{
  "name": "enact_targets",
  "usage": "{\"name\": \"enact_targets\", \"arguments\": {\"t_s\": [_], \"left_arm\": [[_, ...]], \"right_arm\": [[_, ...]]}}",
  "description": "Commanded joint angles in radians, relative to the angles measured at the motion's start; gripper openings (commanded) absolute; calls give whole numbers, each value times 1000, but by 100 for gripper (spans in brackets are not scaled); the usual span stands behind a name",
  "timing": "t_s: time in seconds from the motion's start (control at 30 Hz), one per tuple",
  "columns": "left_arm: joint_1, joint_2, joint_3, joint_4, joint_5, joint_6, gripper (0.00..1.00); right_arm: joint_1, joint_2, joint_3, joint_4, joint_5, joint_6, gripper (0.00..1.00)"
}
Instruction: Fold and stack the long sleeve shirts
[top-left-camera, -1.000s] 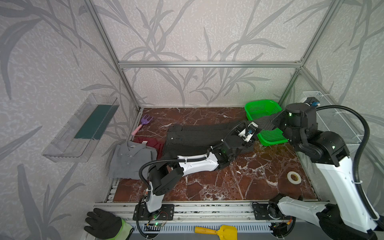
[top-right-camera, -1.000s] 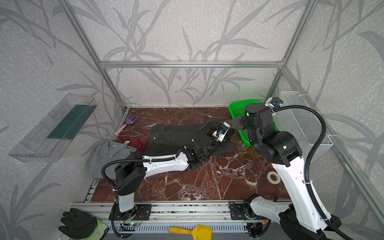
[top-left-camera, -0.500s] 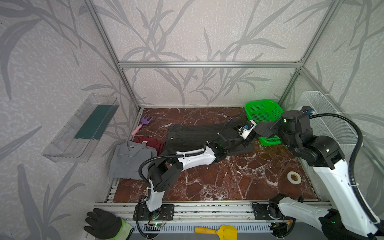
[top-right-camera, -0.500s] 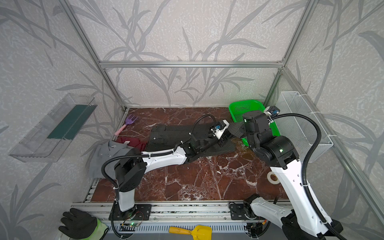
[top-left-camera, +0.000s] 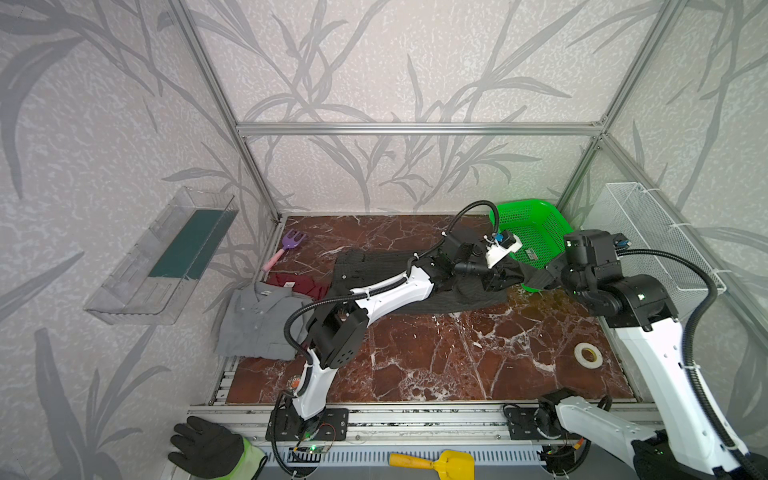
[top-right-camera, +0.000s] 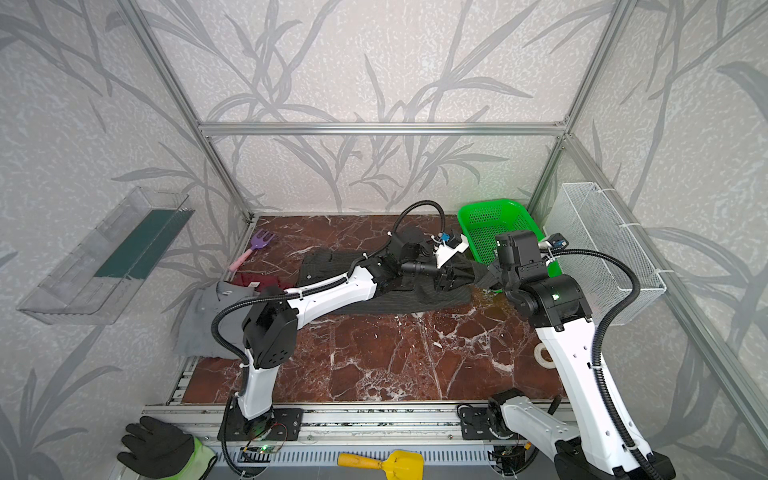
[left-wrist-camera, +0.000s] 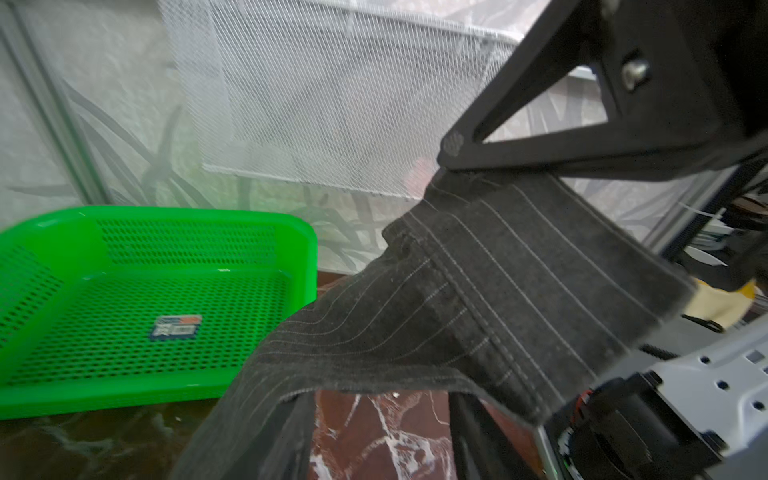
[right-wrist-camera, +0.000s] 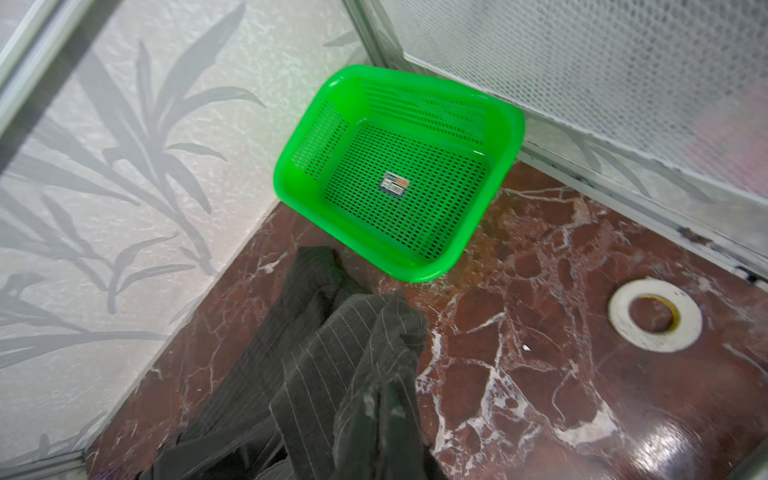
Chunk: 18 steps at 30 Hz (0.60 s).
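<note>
Just off the near edge of the tabletop (top-left-camera: 415, 365) lie one black glove (top-left-camera: 205, 446) with a green cuff and one yellow scoop (top-left-camera: 442, 464), the scoop cut off by the frame. One tape roll (top-left-camera: 588, 356) sits by the right edge, well apart from any cloth.

Three shirts are in view. The grey shirt (top-left-camera: 257, 322) lies at the left edge and overhangs it. The dark red shirt (top-left-camera: 297, 283) peeks out behind it, mostly covered. The pinstriped shirt (top-left-camera: 374, 270) stretches across the middle toward the far right corner, and the left arm (top-left-camera: 390, 293) lies over it, hiding much of its body.

The right gripper (right-wrist-camera: 382, 415) is pressed together on a sleeve of this shirt, which is lifted off the marble just in front of the green basket (right-wrist-camera: 318, 143). The left gripper (left-wrist-camera: 378, 409) has its fingers apart beneath the sleeve's edge, with marble showing between them. Cloth covers their tips, so I cannot tell whether they hold it.

The one green basket stands in the far right corner, and one purple toy rake (top-left-camera: 291, 241) lies near the far left corner. One wire mesh basket (top-left-camera: 656, 241) hangs on the right wall and one clear tray (top-left-camera: 166, 253) on the left wall.
</note>
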<state>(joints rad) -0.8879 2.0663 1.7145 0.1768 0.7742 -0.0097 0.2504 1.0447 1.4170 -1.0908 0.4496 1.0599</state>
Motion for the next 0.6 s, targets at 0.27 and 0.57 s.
{"name": "enact_targets", "arguments": {"t_s": [0.27, 0.57], "left_arm": [[-3, -178, -220, -65, -67, 157, 63], [-29, -342, -572, 162, -485, 421, 63]], "right_arm": [[-116, -84, -56, 0, -161, 70, 0], [-138, -72, 42, -17, -185, 128, 0]]}}
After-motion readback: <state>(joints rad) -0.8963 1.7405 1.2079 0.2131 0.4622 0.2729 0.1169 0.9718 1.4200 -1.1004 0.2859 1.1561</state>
